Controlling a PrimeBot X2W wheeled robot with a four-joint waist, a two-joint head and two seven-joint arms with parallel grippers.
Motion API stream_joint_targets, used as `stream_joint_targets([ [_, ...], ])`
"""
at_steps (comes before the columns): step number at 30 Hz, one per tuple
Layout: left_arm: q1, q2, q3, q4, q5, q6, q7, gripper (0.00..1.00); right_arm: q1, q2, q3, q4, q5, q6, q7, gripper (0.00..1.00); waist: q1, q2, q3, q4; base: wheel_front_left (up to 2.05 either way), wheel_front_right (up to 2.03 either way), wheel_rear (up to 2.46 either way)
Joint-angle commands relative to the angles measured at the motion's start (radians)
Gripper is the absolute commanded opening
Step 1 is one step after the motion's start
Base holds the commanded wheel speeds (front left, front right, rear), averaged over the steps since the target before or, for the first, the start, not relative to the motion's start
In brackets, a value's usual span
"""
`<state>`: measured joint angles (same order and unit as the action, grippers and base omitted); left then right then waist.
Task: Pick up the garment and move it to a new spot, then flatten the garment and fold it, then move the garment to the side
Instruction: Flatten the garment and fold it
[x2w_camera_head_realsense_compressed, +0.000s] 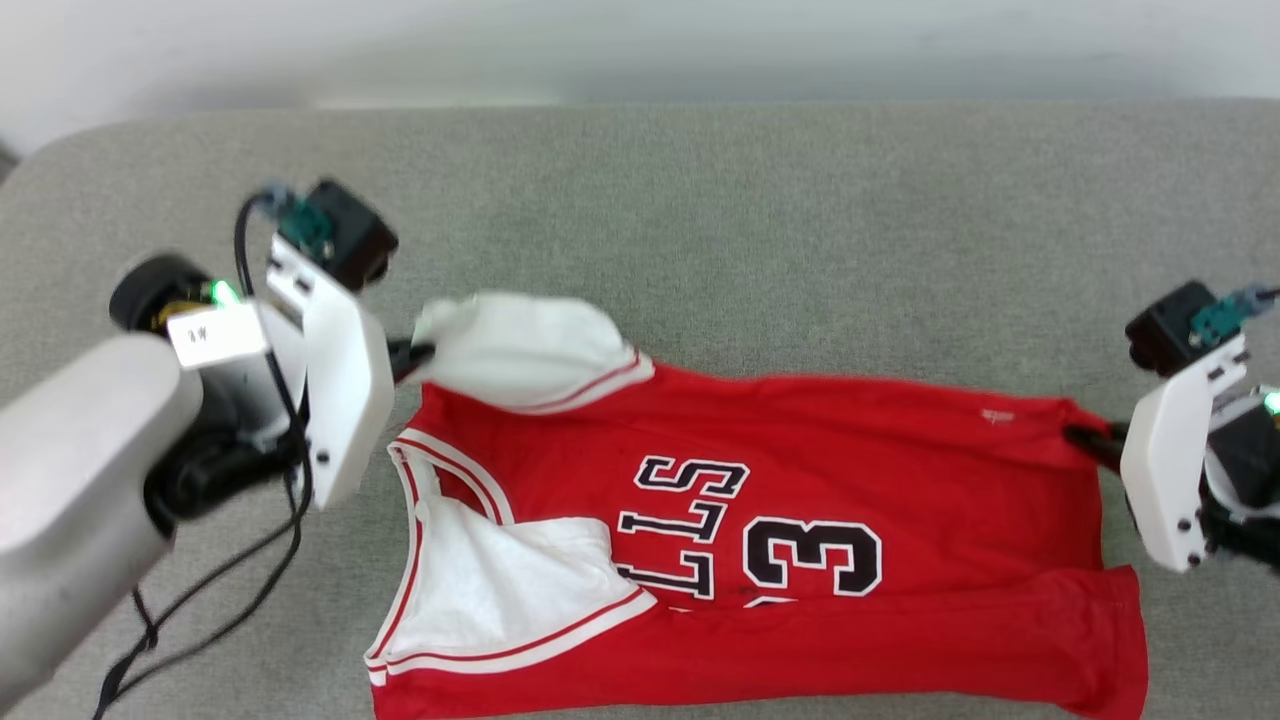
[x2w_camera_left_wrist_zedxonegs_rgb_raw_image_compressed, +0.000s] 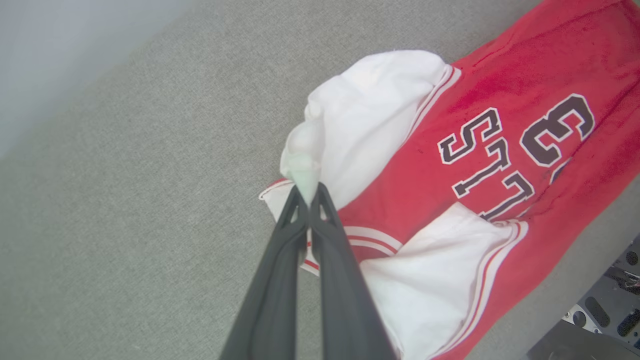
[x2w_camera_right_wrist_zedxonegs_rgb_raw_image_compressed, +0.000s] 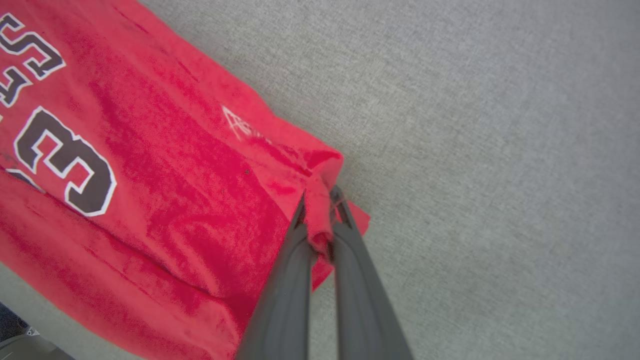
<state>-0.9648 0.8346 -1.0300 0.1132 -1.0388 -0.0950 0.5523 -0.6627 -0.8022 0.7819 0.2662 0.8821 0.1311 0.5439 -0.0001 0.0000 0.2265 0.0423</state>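
As both claws are pinched fully shut on cloth, the step in hand reads as the fold, the far long side being brought over toward the near one. The left claw (x2w_camera_left_wrist_zedxonegs_rgb_raw_image_compressed: 310, 194) grips the bunched tip of the far white sleeve (x2w_camera_head_realsense_compressed: 520, 345); the right claw (x2w_camera_right_wrist_zedxonegs_rgb_raw_image_compressed: 320, 202) grips a puckered corner of the red hem. The garment (x2w_camera_head_realsense_compressed: 830, 470) lies crosswise on the counter (x2w_camera_head_realsense_compressed: 700, 200), collar toward the robot's left, black white-edged lettering (x2w_camera_head_realsense_compressed: 690, 520) face up. Body: red knit, faintly napped, creased; the near long edge appears doubled over in a band. Sleeves: white, soft, red-striped trim. Counter covering: grey, coarse weave. The next move likely calls for both arms laying the far side over and letting go of the cloth.
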Motion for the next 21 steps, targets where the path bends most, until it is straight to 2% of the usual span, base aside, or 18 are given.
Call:
stream_joint_targets([
  [1,0.034,0.013,-0.007,-0.014,-0.008,0.011,-0.005,0.00,0.029,-0.004,-0.004,-0.006,0.004,-0.001,-0.013,0.00,0.0001,0.0000,-0.023,0.002,0.00,0.00,0.00],
  [8,0.216,0.089,-0.047,-0.101,-0.045,0.069,-0.056,0.00,0.166,0.005,-0.022,-0.021,0.025,-0.001,-0.080,0.00,0.0001,0.0000,-0.072,-0.008,0.00,0.00,0.00],
  [12,0.308,0.110,-0.071,-0.130,-0.063,0.094,-0.089,0.00,0.236,0.009,-0.033,-0.026,0.024,-0.001,-0.111,0.00,0.0001,0.0000,-0.087,-0.010,0.00,0.00,0.00],
  [17,0.388,0.106,-0.098,-0.139,-0.075,0.123,-0.120,0.00,0.299,0.016,-0.054,-0.028,0.026,-0.001,-0.133,0.00,0.0001,0.0000,-0.089,-0.012,0.00,0.00,0.00],
  [21,0.432,0.088,-0.114,-0.107,-0.089,0.127,-0.140,0.00,0.341,0.026,-0.066,-0.014,0.027,-0.001,-0.133,0.00,0.0001,0.0000,-0.079,-0.013,0.00,0.00,0.00],
])
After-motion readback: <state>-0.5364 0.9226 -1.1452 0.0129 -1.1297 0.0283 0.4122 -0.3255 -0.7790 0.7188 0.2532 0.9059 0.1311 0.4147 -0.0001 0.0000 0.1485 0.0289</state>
